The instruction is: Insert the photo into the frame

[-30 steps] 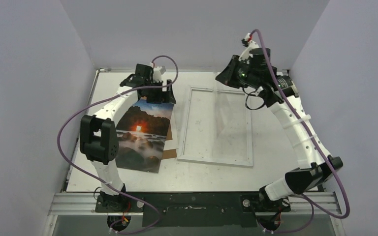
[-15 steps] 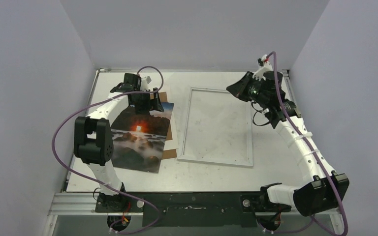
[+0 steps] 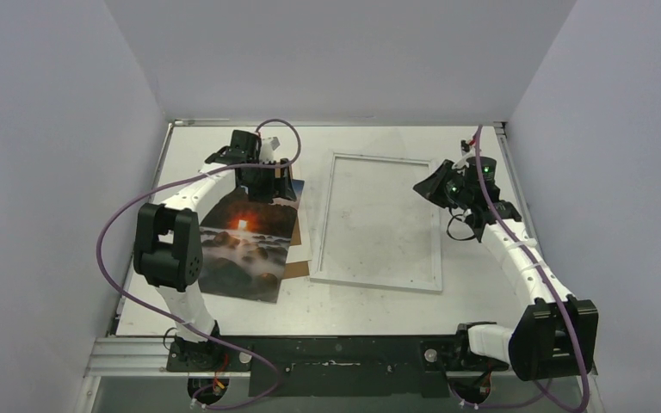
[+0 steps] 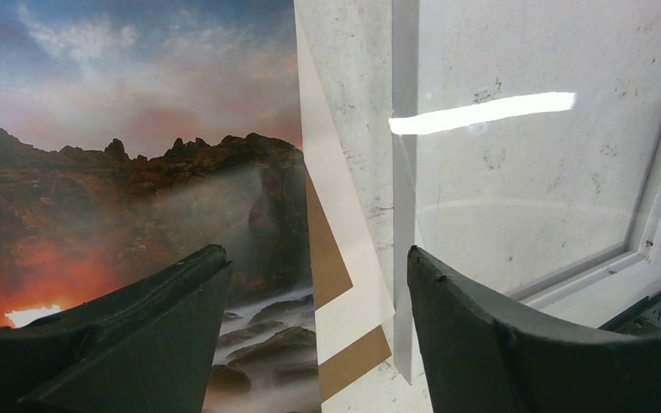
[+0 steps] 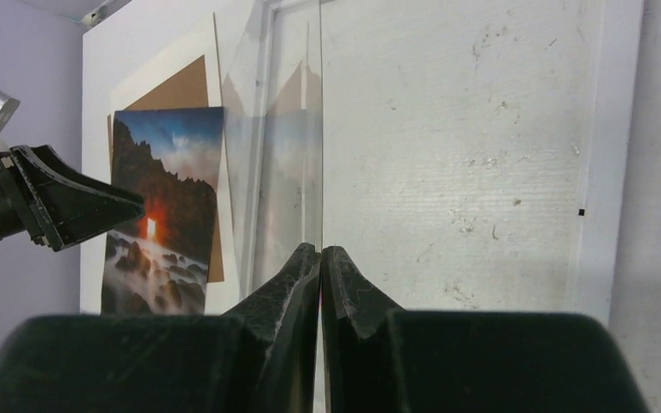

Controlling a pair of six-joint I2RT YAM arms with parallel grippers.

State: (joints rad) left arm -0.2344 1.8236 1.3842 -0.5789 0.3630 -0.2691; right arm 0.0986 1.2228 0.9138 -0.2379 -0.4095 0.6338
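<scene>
The photo, a sunset landscape print, lies flat at the left of the table on a cream mat and a brown board. It also shows in the left wrist view and the right wrist view. The white frame lies flat to its right. My left gripper is open and empty over the photo's far right corner, its jaws spread above the photo's edge. My right gripper is shut on the right edge of a clear pane, held over the frame.
A cream mat and a brown board stick out from under the photo's right side, close to the frame's left rail. Grey walls enclose the table on three sides.
My right arm has lowered and drawn back to the right, bringing the clear pane down from a steep tilt to low over the frame. My left gripper has shifted slightly nearer over the photo's far edge.
</scene>
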